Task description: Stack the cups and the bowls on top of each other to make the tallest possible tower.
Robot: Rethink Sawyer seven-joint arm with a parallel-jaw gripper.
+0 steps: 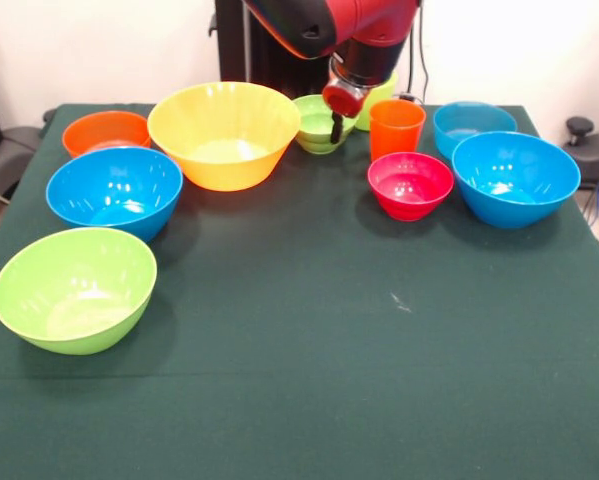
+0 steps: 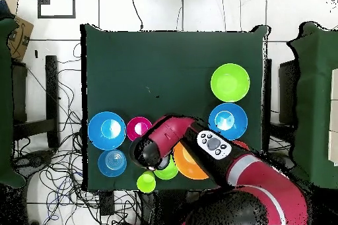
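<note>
My gripper point(image 1: 335, 128) hangs low over the small green bowl point(image 1: 317, 126) at the far side of the table, its tip at the bowl's right rim. The orange cup point(image 1: 397, 128) stands upright just right of it. The yellow-green cup point(image 1: 381, 96) is mostly hidden behind the wrist; it also shows in the overhead view point(image 2: 146, 182). The bowls all stand apart: largest yellow point(image 1: 224, 133), orange point(image 1: 106, 132), blue point(image 1: 114, 190), lime green point(image 1: 75, 288), red-pink point(image 1: 410, 185), and two blue ones point(image 1: 512, 178) point(image 1: 474, 125). No tower shows.
The dark green table point(image 1: 309, 380) has open cloth across its middle and near half. In the overhead view the red arm point(image 2: 218, 153) covers the orange cup and part of the bowls near the robot. Cables lie on the floor around the table.
</note>
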